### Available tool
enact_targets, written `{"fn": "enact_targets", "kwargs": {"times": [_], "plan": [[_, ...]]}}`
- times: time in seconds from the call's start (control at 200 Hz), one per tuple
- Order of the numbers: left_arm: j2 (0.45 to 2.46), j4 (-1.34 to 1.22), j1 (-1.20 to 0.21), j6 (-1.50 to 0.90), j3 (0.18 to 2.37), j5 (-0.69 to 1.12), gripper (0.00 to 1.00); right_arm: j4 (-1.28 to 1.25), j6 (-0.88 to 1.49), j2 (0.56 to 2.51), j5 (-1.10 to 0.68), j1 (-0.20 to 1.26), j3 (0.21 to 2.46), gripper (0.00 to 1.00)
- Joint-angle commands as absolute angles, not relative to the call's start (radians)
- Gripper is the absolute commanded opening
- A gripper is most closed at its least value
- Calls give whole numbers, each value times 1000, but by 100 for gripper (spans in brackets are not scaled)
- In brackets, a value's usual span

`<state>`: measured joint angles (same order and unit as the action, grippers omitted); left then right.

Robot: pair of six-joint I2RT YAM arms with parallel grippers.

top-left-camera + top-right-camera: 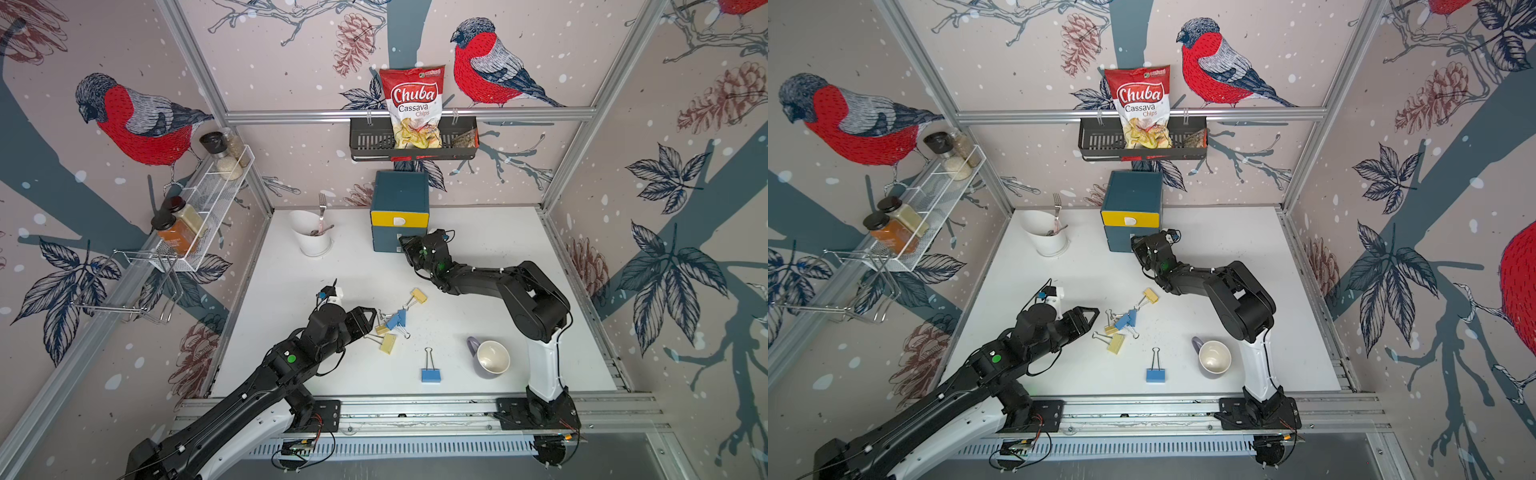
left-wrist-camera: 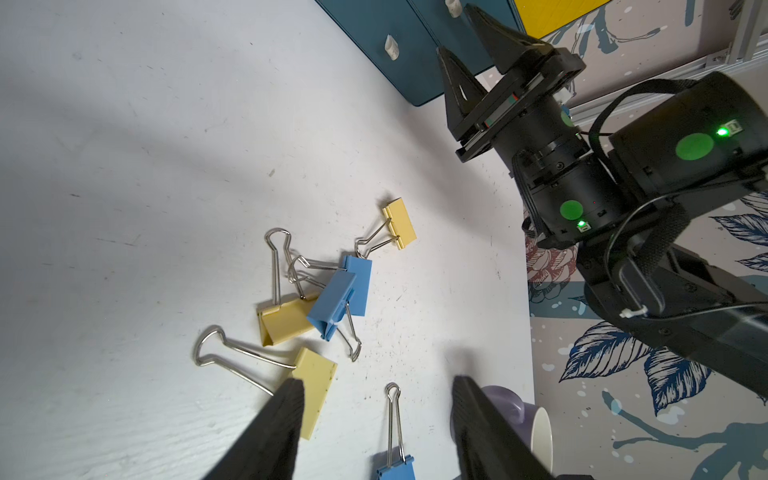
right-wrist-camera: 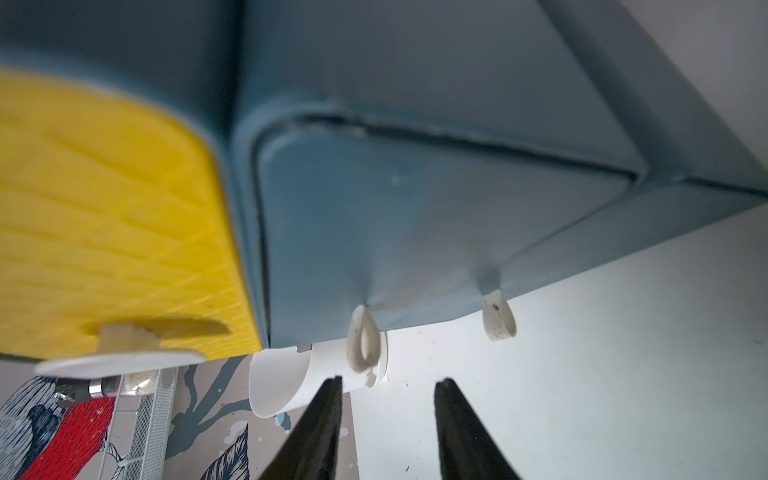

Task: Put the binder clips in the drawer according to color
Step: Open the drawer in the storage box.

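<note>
Several binder clips lie mid-table: a tangle of blue and yellow ones point(image 1: 390, 324), a yellow one point(image 1: 419, 295) beyond it, a flat yellow one point(image 2: 316, 386), and a lone blue one point(image 1: 431, 375) nearer the front. My left gripper point(image 2: 378, 382) hovers open beside the tangle, holding nothing. The teal drawer chest point(image 1: 400, 195) with a yellow top front stands at the back. My right gripper point(image 3: 389, 381) is open at its lower fronts, and the middle drawer's white pull tab point(image 3: 363, 345) sits just ahead of the gap between the fingertips. In both top views the right gripper point(image 1: 1133, 241) meets the chest.
A white utensil holder point(image 1: 311, 237) with a fork stands left of the chest. A lilac mug point(image 1: 490, 357) lies near the right arm's base. A black wall basket point(image 1: 370, 141) holds a chips bag above the chest. A wire spice rack point(image 1: 199, 208) hangs on the left wall.
</note>
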<state>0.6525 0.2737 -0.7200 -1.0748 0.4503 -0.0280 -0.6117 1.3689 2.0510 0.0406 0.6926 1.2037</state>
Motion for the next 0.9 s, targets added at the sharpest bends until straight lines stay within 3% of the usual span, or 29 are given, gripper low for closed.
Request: {"fn": "enact_targets", "kwargs": {"times": [0.0, 0.63, 0.895], "plan": [[647, 283, -716, -1069, 449, -40, 61, -684, 1402, 2065, 48, 686, 1219, 41], [633, 292, -716, -1072, 430, -35, 61, -770, 1472, 2126, 56, 692, 1255, 34], [623, 296, -717, -1074, 424, -31, 61, -791, 1506, 2144, 63, 695, 1255, 21]]}}
